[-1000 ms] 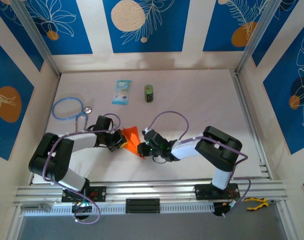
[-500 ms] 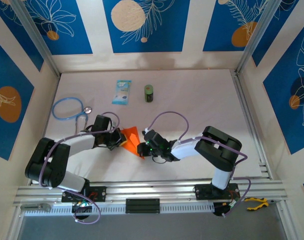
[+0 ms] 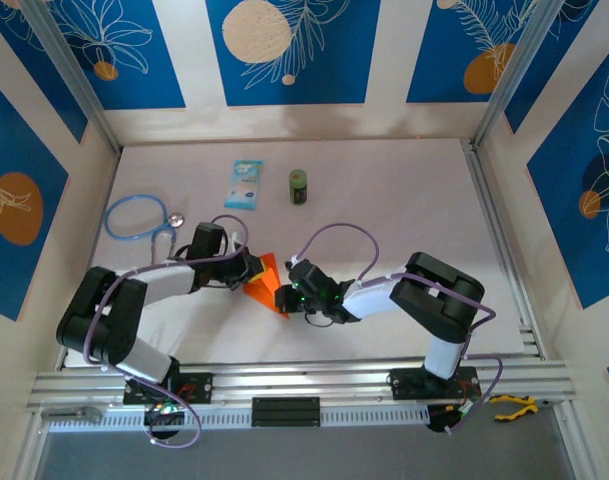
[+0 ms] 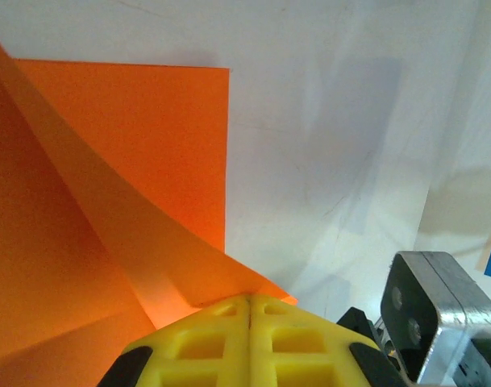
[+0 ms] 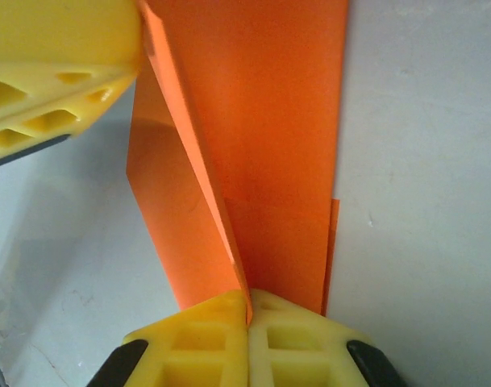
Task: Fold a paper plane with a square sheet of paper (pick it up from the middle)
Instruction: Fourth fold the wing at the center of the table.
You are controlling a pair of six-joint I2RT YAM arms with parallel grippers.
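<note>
The square sheet of paper (image 3: 268, 282) is bright orange, partly folded, and lies between the two arms at the table's near middle. My left gripper (image 3: 250, 271) is shut on its left flap. In the left wrist view the yellow fingertips (image 4: 221, 318) pinch a raised corner of the sheet (image 4: 108, 185). My right gripper (image 3: 285, 294) is shut on the sheet's near end. In the right wrist view its fingers (image 5: 213, 322) clamp a standing crease of the paper (image 5: 269, 121). The left gripper's yellow finger (image 5: 60, 56) touches the flap's far edge there.
A light-blue packet (image 3: 244, 184) and a small green can (image 3: 299, 186) lie at the back of the table. A blue stethoscope (image 3: 136, 215) lies at the left, close to the left arm. Aluminium rails (image 3: 499, 235) border the right side.
My left gripper has moved right and slightly away, carrying the sheet's left flap up and over toward the right gripper. The paper looks narrower from above. The right gripper has stayed put.
</note>
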